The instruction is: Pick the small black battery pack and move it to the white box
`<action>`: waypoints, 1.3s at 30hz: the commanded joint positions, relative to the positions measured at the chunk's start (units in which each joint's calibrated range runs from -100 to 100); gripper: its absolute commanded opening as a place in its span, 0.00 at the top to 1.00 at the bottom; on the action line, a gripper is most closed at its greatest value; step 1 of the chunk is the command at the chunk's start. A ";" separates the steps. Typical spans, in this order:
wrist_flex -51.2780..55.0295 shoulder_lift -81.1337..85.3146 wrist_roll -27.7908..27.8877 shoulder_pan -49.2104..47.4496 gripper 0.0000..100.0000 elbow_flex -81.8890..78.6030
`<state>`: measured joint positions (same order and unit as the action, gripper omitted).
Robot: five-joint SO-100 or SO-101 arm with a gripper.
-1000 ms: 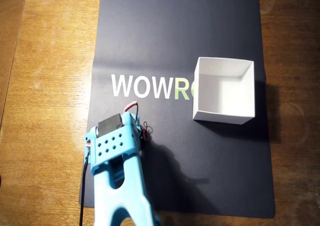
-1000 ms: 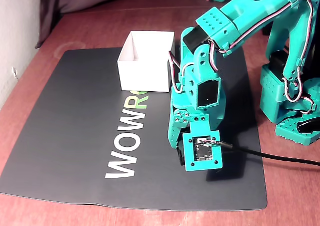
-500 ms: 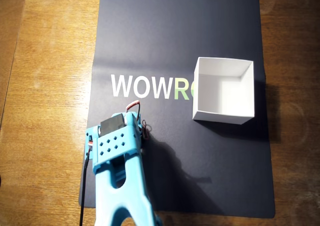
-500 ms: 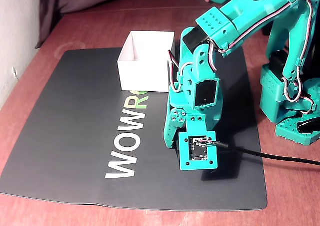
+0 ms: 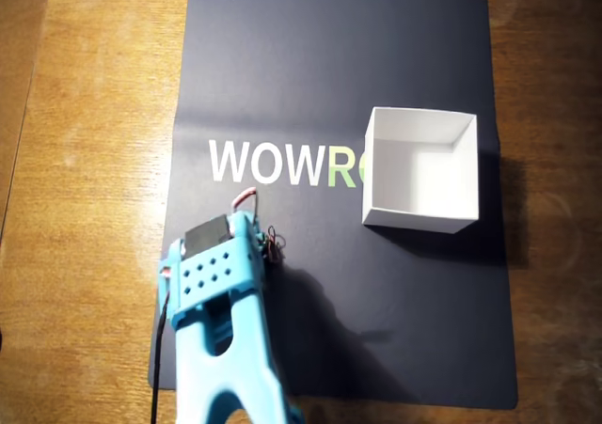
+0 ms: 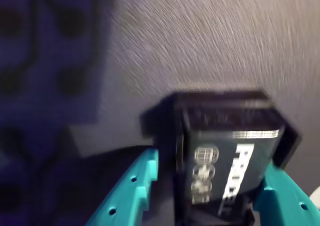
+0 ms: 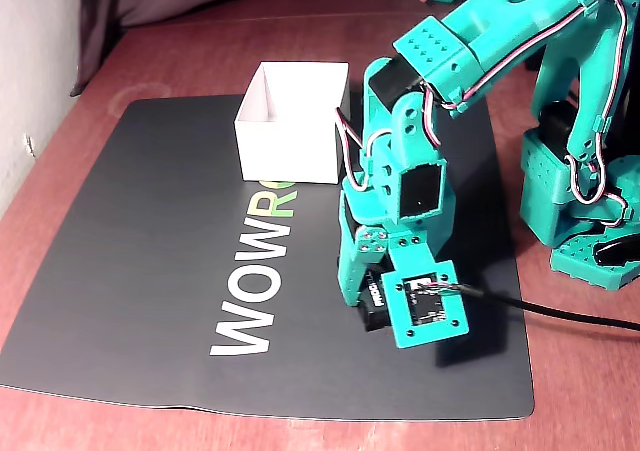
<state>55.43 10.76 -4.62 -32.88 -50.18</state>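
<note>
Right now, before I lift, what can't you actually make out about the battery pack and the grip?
- Battery pack: blurred in the wrist view; lettering unreadable, near end cut off by the bottom edge.
- Overhead view: the arm covers the pack; none of it shows.
- Fixed view: the wrist camera mount hides most of the pack.
- Gripper: pad contact unclear through blur.
- White box: its floor is hidden by its near wall.

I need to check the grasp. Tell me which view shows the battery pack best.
The wrist view: the battery pack sits low in it, lettering visible, between the gripper fingers. The fixed view shows only a black corner; the overhead view shows none of it.
</note>
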 commanded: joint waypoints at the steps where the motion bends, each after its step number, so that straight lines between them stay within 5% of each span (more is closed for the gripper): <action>1: 0.84 0.33 1.12 0.45 0.80 -0.39; 39: 1.54 0.50 0.90 0.80 0.86 -0.39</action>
<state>56.30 10.76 -3.73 -32.63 -50.45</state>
